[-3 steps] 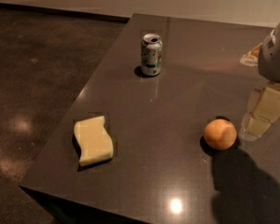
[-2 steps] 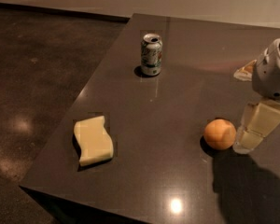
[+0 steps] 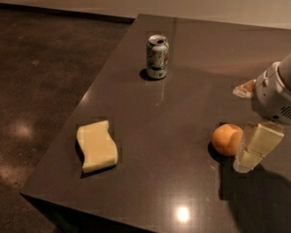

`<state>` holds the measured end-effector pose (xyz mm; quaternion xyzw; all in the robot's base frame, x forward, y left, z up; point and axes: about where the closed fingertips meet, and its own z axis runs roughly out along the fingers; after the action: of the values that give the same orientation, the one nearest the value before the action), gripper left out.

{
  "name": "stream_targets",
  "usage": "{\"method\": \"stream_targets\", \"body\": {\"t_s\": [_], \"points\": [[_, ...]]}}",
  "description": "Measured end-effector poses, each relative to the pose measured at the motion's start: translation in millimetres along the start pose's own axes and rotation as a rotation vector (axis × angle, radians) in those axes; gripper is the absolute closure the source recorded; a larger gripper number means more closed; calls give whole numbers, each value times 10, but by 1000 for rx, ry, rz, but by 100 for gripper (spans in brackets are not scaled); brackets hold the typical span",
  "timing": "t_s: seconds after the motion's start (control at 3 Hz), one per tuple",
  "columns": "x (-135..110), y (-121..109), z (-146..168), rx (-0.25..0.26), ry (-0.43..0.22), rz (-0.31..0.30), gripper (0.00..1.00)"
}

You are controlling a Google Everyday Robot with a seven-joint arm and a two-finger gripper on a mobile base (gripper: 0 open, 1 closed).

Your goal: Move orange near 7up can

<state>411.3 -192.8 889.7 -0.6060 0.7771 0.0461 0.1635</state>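
Observation:
The orange lies on the dark table at the right, towards the front. The 7up can stands upright further back and to the left, well apart from the orange. My gripper hangs from the white arm at the right edge. It is low over the table, directly right of the orange and right up against it. I cannot tell whether it touches the fruit.
A pale yellow wavy sponge lies near the table's front left corner. My gripper's other finger shows behind the arm at the right. The table's left edge drops to a dark floor.
My gripper has moved left and down, from a short way right of the orange to right beside it. The orange, can and sponge have not moved.

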Motion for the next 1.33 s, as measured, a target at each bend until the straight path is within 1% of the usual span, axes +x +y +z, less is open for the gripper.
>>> {"method": "stream_targets", "body": {"t_s": [0.67, 1.0, 1.33], "points": [[58, 3, 170, -11, 9, -14, 0], [83, -6, 208, -15, 13, -16, 13], [100, 0, 221, -19, 14, -16, 37]]}}
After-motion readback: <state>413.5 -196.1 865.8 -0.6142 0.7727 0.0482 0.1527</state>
